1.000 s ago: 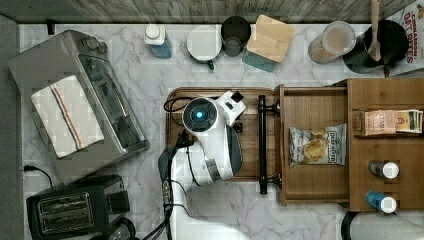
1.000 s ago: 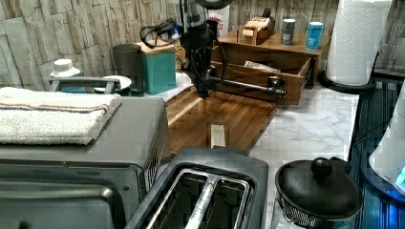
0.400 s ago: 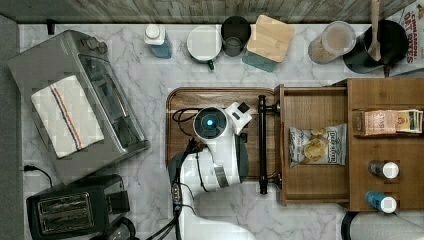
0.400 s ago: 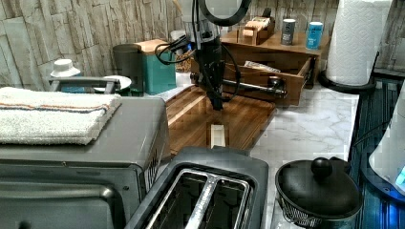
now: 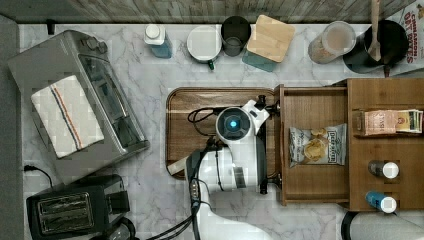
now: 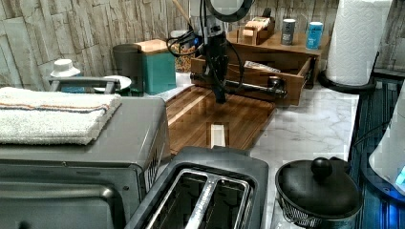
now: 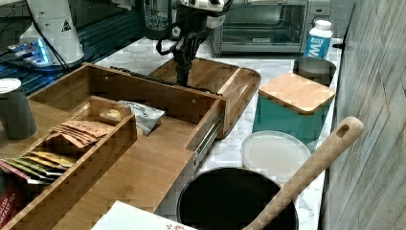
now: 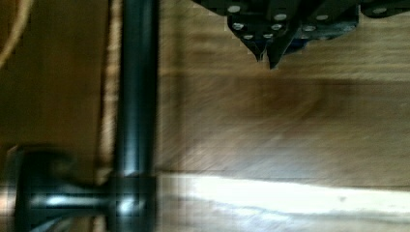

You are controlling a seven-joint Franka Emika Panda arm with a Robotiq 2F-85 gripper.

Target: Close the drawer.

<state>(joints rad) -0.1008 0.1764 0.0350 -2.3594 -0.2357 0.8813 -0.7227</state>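
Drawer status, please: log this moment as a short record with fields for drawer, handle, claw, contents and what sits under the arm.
drawer: pulled open, out from the cabinet top
handle: black bar across the front, not gripped
claw: shut, holding nothing, hanging over the tray beside the handle
contents: one chip bag lying flat on the drawer floor
under the arm: dark wooden tray on the marble counter
task: not yet done

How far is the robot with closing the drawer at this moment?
Nothing is closed yet: the drawer is pulled out, with the chip bag visible inside. In hand: the shut gripper hangs over the tray, beside the black bar handle. Left: pushing the drawer in.
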